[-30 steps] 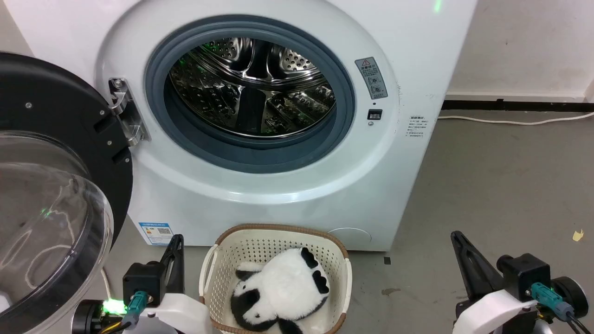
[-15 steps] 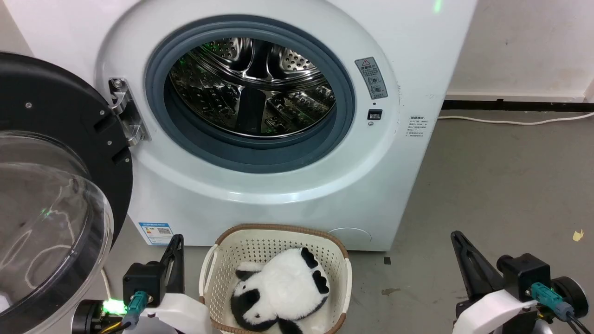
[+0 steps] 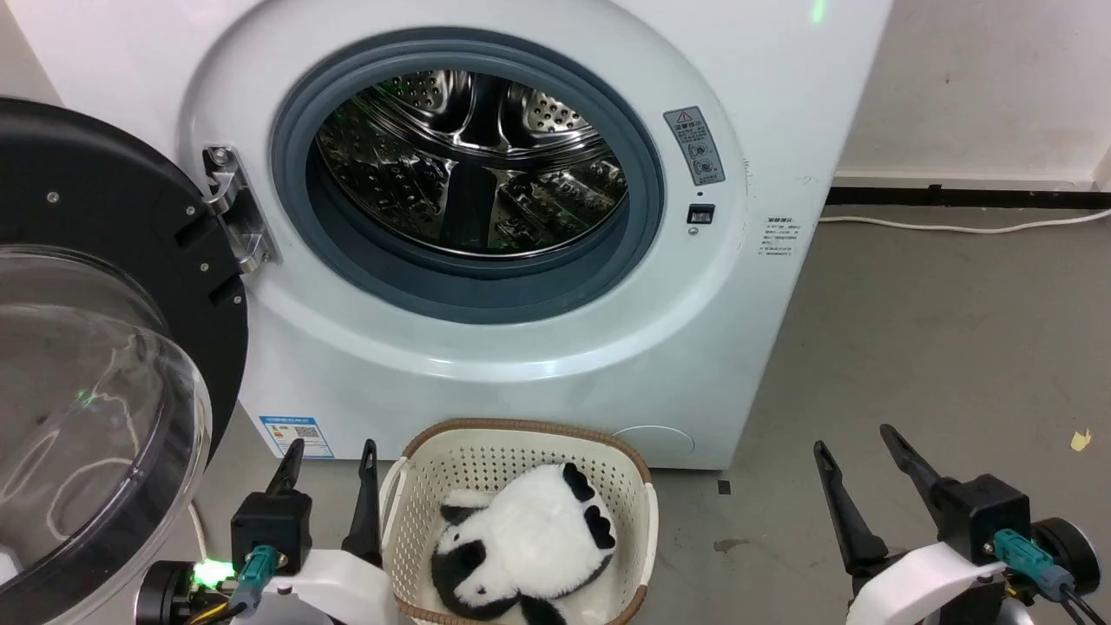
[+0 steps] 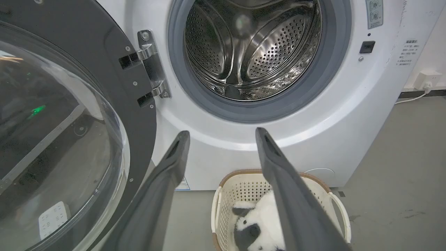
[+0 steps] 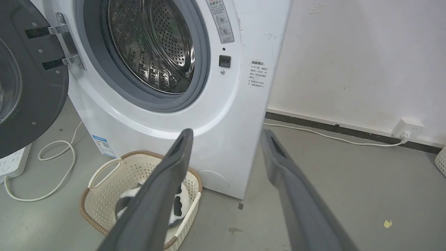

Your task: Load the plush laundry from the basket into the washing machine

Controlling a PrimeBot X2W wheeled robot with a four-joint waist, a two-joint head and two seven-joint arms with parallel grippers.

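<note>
The panda plush (image 3: 523, 547) lies curled in the cream basket (image 3: 521, 438) on the floor, right in front of the white washing machine (image 3: 486, 365). Its door (image 3: 95, 365) is swung wide to the left, baring the steel drum (image 3: 473, 165). My left gripper (image 3: 330, 447) is open just left of the basket, holding nothing. Off to the right over bare floor, my right gripper (image 3: 855, 438) is open too. In the left wrist view the open gripper (image 4: 221, 134) frames the basket (image 4: 226, 195) and plush (image 4: 259, 226). The right wrist view has the open gripper (image 5: 226, 134), the basket (image 5: 104, 183) and plush (image 5: 177, 204).
A white cable (image 5: 59, 164) loops on the floor to a power strip (image 5: 14, 162) under the door. Another cord (image 3: 963, 227) runs along the black skirting to a wall socket (image 5: 407, 127). Grey floor (image 3: 937, 347) lies to the right of the machine.
Both grippers have gone from shut to open, their fingers spread apart. The arms, basket and plush stay where they were.
</note>
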